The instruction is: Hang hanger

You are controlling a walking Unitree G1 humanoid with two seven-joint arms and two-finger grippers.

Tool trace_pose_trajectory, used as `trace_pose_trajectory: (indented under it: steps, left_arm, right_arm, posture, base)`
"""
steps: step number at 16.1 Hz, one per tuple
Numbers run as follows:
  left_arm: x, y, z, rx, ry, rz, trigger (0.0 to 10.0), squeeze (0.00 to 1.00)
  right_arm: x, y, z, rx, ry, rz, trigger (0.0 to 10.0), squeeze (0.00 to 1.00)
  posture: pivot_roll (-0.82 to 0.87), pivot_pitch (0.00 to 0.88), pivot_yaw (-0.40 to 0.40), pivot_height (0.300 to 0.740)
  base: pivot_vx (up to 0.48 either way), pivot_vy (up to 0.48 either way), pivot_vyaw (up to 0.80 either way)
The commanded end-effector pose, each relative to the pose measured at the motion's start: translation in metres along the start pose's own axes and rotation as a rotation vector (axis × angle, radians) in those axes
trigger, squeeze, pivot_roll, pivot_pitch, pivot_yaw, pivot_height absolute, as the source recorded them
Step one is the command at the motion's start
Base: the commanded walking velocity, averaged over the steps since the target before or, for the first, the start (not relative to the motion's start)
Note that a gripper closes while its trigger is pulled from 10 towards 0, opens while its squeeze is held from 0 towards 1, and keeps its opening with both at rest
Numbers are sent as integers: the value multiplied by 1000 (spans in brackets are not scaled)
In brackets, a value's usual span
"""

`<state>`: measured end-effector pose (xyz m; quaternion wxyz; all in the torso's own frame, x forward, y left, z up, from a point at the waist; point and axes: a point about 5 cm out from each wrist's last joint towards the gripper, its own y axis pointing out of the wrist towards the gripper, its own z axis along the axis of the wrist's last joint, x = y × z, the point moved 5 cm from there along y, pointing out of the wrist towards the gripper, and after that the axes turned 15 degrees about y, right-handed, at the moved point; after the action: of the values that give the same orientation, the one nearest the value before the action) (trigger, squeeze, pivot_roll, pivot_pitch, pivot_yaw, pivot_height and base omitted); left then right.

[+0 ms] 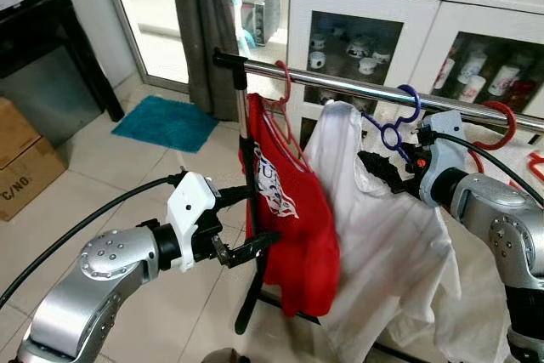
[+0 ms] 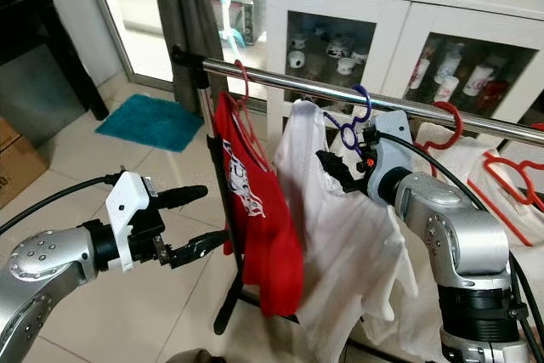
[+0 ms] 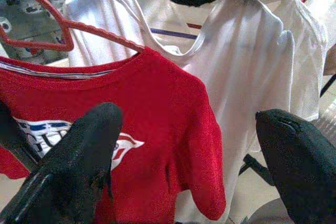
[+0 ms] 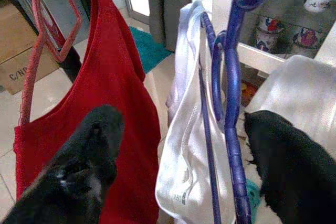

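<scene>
Both claws are spread wide, holding nothing. The right gripper straddles the blue hanger, already hooked on the rail just above it, white shirt below; left gripper idles beside the red shirt.

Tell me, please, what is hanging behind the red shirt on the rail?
A white shirt on a blue hanger. Its lower left part is hidden by the red shirt.
</scene>
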<state>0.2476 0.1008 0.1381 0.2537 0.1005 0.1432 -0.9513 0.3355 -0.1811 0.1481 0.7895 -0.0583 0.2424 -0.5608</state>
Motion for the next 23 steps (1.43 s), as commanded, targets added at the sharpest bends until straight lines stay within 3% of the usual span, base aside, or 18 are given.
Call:
trace_pose_trajectory:
  steps: [1, 8, 14, 21, 23]
  left_arm:
    - [0, -2, 6, 9, 22, -11, 10000, 0]
    - [3, -2, 5, -1, 24, -13, 10000, 0]
    - [4, -3, 4, -13, 25, -13, 10000, 0]
    - [3, 6, 9, 18, -30, -1, 10000, 0]
    - [1, 11, 12, 36, -11, 16, 10000, 0]
  right_arm:
    - [1, 1, 10, 33, 17, 1, 0, 0]
    - [5, 5, 21, 63, -27, -30, 0, 0]
    - [6, 9, 17, 40, -40, -43, 0, 0]
    - [6, 4, 22, 53, -32, -49, 0, 0]
    - [7, 3, 22, 59, -29, -52, 0, 0]
  posture:
    - [62, 0, 21, 740]
    - [71, 0, 16, 740]
    - [76, 0, 18, 740]
    - [58, 0, 18, 740]
    - [58, 0, 27, 740]
  base:
    - [0, 0, 0]
    - [0, 0, 0]
    - [0, 0, 0]
    - [0, 0, 0]
    - [0, 0, 0]
